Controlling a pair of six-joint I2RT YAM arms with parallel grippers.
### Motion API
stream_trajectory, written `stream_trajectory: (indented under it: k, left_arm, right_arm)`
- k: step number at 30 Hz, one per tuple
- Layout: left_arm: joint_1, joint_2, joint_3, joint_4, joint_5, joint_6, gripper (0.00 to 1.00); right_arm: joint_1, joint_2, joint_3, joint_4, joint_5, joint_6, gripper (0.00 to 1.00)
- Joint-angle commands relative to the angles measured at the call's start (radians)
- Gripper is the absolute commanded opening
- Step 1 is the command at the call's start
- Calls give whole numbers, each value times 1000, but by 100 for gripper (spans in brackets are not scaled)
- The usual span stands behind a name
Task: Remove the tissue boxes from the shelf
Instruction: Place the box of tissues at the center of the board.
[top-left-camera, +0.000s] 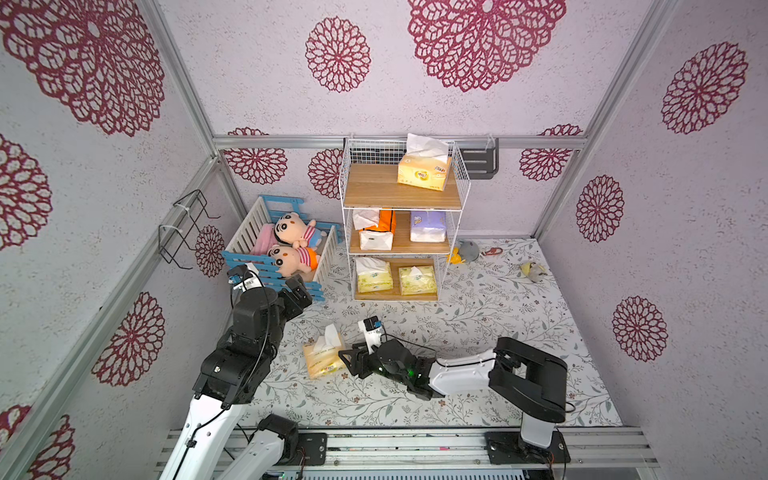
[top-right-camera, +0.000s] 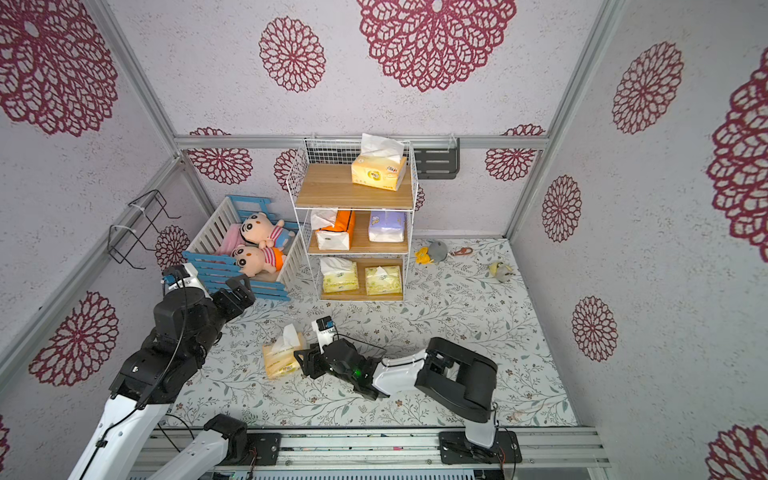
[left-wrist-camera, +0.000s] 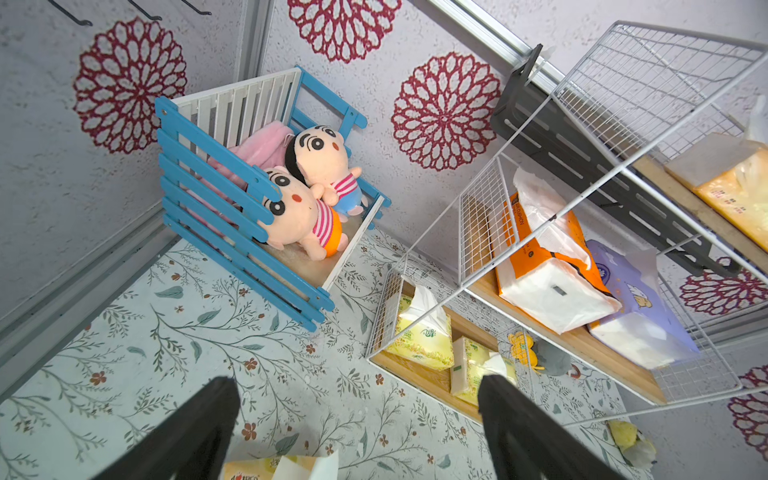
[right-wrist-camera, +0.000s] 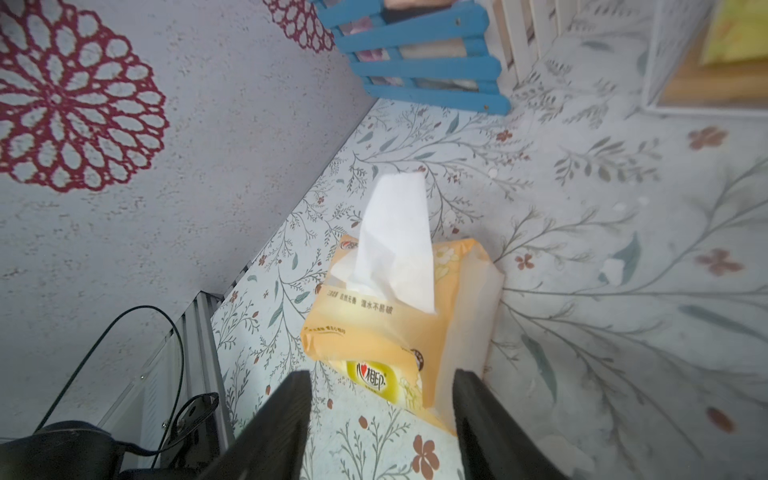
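Flowered walls close round the leafy mat (top-left-camera: 498, 324). One peach-orange pack (right-wrist-camera: 386, 332) lies flat toward the mat's front edge, clear of the shelf (top-left-camera: 374, 187). So my right gripper (right-wrist-camera: 382, 376) has its fingers parted either side of the pack's end, pinching nothing. My left gripper (left-wrist-camera: 357, 379) hangs wide and empty by the crib (top-left-camera: 266, 270). I judge it is readied for the five packs on the shelf's boards, such as the top-board pack (top-left-camera: 423, 172).

Both arms are built of white shell links joined by black joint housings. On the left arm (top-left-camera: 216, 419) a black cable (top-left-camera: 199, 424) is routed along the links. On the right arm (top-left-camera: 461, 370) a green light (top-left-camera: 410, 372) is noted (lit), and at eleven o'clock from it a white camera module (top-left-camera: 371, 330) with a blue connector. The right gripper (top-left-camera: 345, 360) is matt black.
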Motion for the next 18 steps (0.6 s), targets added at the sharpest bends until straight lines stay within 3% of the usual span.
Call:
stream_trajectory:
  k: [1,5,9,18]
  left_arm:
    - [-2,22,48,32,41,-2,97]
    - [-2,92,78,156,167,21,97]
    - [0,228,145,250,238,11,97]
    - [3,537,336,383,309,13,97]
  right_arm:
    - [-25,-161,86,-173,84,-122,68]
    - [-98,-240,252,-453,106,-219,72]
    - [-165,-245,519,-712,182,-331,73]
    - [-293,3,1254,-1032,332,-496,79]
